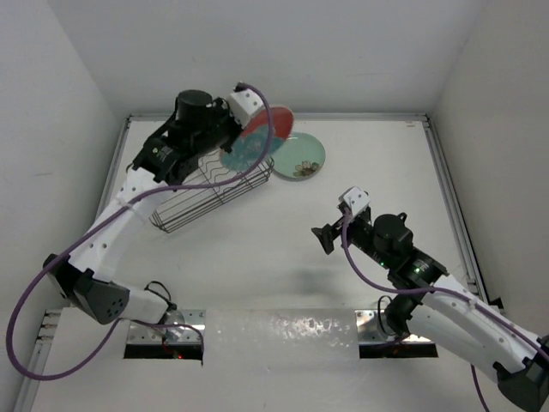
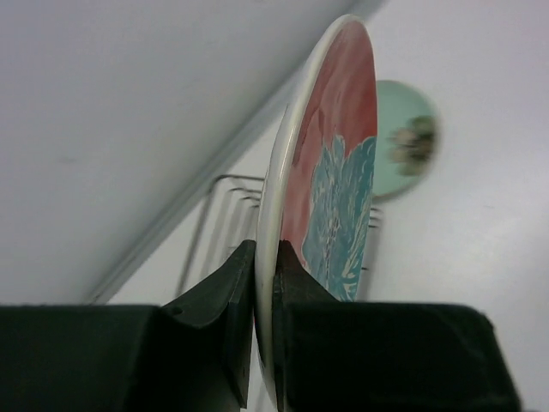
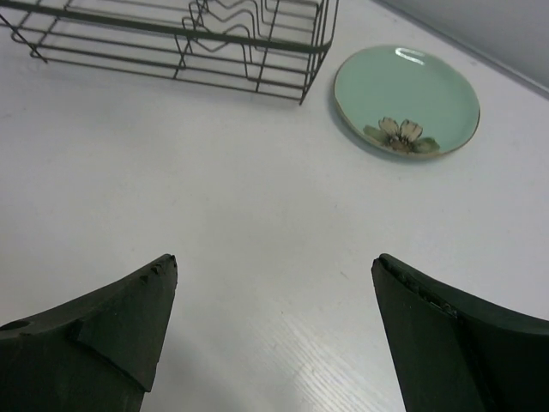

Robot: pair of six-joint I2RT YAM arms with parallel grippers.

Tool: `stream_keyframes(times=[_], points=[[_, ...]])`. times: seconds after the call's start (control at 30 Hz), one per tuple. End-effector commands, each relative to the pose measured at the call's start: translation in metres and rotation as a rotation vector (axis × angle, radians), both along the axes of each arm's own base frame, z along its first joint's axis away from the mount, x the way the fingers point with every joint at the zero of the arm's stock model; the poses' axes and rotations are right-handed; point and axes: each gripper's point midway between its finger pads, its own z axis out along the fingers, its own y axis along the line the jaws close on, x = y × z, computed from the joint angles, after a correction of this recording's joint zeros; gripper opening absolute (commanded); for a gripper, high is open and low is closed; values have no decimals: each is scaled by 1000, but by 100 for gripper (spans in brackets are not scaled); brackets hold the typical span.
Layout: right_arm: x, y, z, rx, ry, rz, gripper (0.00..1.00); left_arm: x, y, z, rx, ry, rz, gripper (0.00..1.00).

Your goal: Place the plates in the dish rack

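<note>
The red-and-teal plate (image 2: pixel 330 172) is clamped on edge by the left gripper (image 2: pixel 264 257), extended above the dish rack (image 1: pixel 193 204). The right gripper (image 3: pixel 274 262) is held wide, pointed toward the mint-green plate (image 3: pixel 405 99) lying beside the rack.

Mint plate (image 3: pixel 406 99) lies beside dish rack (image 3: pixel 257 39); hand (image 3: pixel 274 262) spread.
</note>
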Motion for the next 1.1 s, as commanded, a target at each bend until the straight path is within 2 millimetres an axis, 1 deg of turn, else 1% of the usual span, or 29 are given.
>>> stream_keyframes(times=[0.0, 0.03, 0.07, 0.1, 0.13, 0.17, 0.2, 0.23, 0.3, 0.33, 0.37, 0.43, 0.47, 0.53, 0.57, 0.6, 0.73, 0.77, 0.87, 0.97, 1.0, 1.07], points=[[2, -2, -11, -12, 26, -24, 93, 61, 71, 67, 42, -287, 290, 0], [2, -1, -13, -14, 29, -22, 93, 68, 78, 70, 50, -316, 312, 0], [3, 0, -14, -13, 31, -20, 93, 74, 89, 67, 70, -323, 345, 0], [2, 0, -17, -18, 38, -17, 93, 78, 92, 59, 107, -327, 350, 0], [3, 1, -19, -22, 40, -16, 93, 82, 94, 60, 114, -349, 362, 0], [3, 1, -20, -23, 41, -15, 93, 85, 96, 57, 131, -352, 374, 0], [3, 1, -24, -26, 49, -17, 93, 88, 98, 50, 159, -349, 377, 0], [2, 1, -26, -29, 54, -15, 93, 92, 98, 49, 164, -356, 380, 0], [2, 1, -33, -37, 69, -16, 93, 100, 102, 36, 188, -340, 377, 0], [1, 0, -35, -39, 76, -16, 93, 104, 104, 36, 184, -352, 386, 0], [1, 0, -37, -41, 78, -15, 93, 110, 109, 31, 191, -344, 394, 0], [-1, 0, -42, -44, 89, -15, 93, 116, 111, 24, 189, -332, 391, 0], [-1, -1, -43, -46, 92, -18, 93, 121, 113, 17, 195, -320, 394, 0], [-1, -2, -46, -48, 98, -22, 93, 124, 113, 6, 211, -313, 389, 0], [-1, -2, -48, -48, 99, -24, 93, 127, 113, -5, 224, -300, 385, 0], [-2, -2, -48, -48, 100, -23, 93, 129, 113, -6, 230, -309, 387, 0], [-3, -1, -48, -43, 104, -16, 93, 136, 117, -22, 254, -296, 413, 0], [-2, -1, -47, -42, 103, -18, 93, 138, 116, -16, 234, -322, 417, 0], [-2, -1, -47, -43, 104, -18, 93, 138, 110, -14, 216, -329, 389, 0], [-2, -1, -50, -49, 109, -21, 93, 138, 106, -30, 238, -292, 358, 0], [-2, -1, -50, -49, 109, -21, 93, 139, 107, -32, 253, -299, 359, 0], [-2, -1, -52, -53, 114, -20, 93, 140, 111, -44, 295, -295, 366, 0]])
